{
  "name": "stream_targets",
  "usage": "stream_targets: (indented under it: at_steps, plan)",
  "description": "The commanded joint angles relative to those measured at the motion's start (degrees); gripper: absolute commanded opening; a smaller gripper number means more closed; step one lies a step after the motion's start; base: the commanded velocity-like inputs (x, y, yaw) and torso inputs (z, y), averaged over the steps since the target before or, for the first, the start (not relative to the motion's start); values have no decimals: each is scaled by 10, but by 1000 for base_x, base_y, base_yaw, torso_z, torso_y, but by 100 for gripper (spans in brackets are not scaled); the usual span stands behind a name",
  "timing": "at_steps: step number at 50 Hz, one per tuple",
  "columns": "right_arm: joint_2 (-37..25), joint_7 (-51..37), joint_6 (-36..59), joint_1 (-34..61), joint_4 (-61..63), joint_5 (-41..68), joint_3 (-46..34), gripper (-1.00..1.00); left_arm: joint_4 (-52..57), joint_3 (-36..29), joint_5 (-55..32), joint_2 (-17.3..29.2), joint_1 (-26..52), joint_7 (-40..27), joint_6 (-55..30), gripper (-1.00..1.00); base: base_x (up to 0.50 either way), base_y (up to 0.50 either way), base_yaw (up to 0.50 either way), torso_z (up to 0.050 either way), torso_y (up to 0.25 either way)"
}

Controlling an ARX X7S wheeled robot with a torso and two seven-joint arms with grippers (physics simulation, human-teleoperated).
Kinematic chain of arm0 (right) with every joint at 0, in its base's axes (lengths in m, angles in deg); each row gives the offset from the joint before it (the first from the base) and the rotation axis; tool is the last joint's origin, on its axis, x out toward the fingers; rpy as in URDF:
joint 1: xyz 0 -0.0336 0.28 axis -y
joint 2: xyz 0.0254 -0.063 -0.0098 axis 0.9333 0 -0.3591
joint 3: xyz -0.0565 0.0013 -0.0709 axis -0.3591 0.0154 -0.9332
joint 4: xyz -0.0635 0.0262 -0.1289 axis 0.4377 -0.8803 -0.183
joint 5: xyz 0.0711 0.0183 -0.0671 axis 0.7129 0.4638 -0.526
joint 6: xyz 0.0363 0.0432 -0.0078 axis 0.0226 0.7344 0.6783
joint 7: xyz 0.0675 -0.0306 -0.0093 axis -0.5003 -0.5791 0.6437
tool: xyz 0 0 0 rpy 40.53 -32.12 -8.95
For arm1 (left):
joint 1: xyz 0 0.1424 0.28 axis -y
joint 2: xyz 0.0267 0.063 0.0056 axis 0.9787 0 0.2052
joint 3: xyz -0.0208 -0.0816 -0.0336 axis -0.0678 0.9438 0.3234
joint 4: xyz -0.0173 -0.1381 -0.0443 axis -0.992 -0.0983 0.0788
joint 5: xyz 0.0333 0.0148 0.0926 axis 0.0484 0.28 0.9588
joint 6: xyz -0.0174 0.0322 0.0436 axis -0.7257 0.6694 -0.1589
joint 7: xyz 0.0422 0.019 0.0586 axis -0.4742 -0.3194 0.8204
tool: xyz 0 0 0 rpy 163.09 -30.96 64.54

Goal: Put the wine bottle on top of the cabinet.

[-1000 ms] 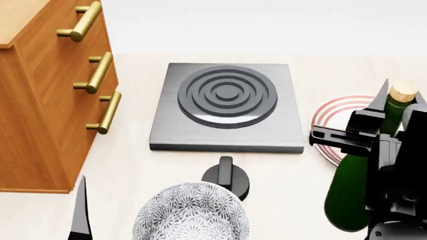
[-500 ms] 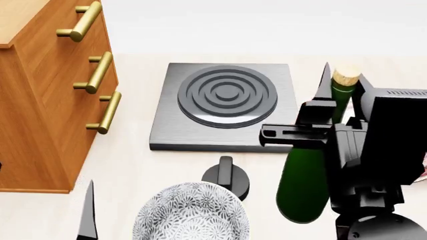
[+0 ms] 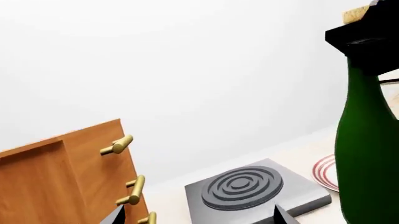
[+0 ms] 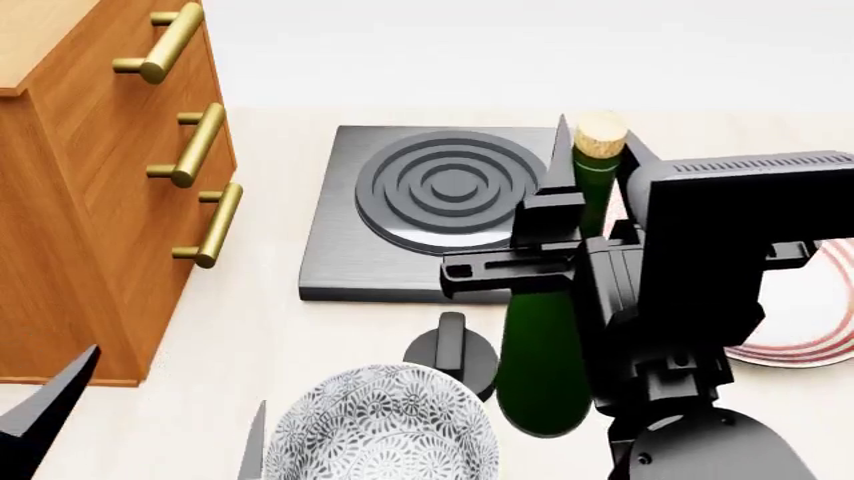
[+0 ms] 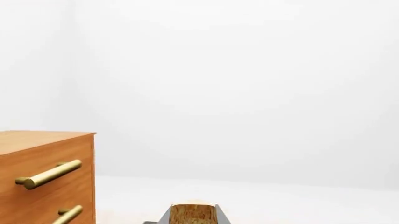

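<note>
In front of the hotplate's (image 4: 447,210) right edge I have the wine bottle (image 4: 550,345) upright, right gripper (image 4: 587,160) clamped on its neck just under the cork (image 4: 599,131). Bottle body hangs in front of the hotplate, beside the black knob (image 4: 451,350) and the patterned bowl (image 4: 383,425); I can't tell whether the base touches the table (image 4: 267,330). Cork end also shows in the right wrist view (image 5: 192,213), fingers either side. Striped plate (image 4: 801,320) lies right of the hotplate, mostly behind my right arm. Cabinet (image 4: 94,190) stands well left of the hotplate, brass handles (image 4: 200,145) facing it, pale top just showing at its far left corner. Left gripper (image 4: 134,425) sits low, left of the bowl, fingertips spread apart and holding nothing. Left wrist view has the bottle (image 3: 367,149), hotplate (image 3: 249,191) and cabinet (image 3: 62,182) all in shot.
</note>
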Motion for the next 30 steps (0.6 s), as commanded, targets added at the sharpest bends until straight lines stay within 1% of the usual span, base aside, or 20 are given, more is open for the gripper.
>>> stream_targets:
  at_steps: [1,5,8,16,21,22,30]
  plan:
    - [11,17,-3,14,2,-20,-1,-100,-15,-12,-28,-21,21,46,7,100,0,0,0,0,0]
    - [15,16,-12,8,-3,-23,-1,-100,-30,-17,-38,-32,50,58,-5,100,0,0,0,0,0]
    - [17,18,-22,2,-7,-26,-6,-100,-54,-41,-35,-41,70,67,-1,100,0,0,0,0,0]
    - [20,16,-18,4,-2,-20,-10,-100,-103,-80,-23,-61,107,73,5,100,0,0,0,0,1]
    - [19,14,-14,8,2,-15,-7,-100,-146,-82,-36,-71,133,87,12,100,0,0,0,0,0]
    - [18,15,-15,9,0,-16,-8,-100,-149,-96,-18,-69,142,83,4,100,0,0,0,0,0]
    - [18,12,-7,19,5,-9,-8,-100,-189,-109,-31,-88,160,90,21,100,0,0,0,0,1]
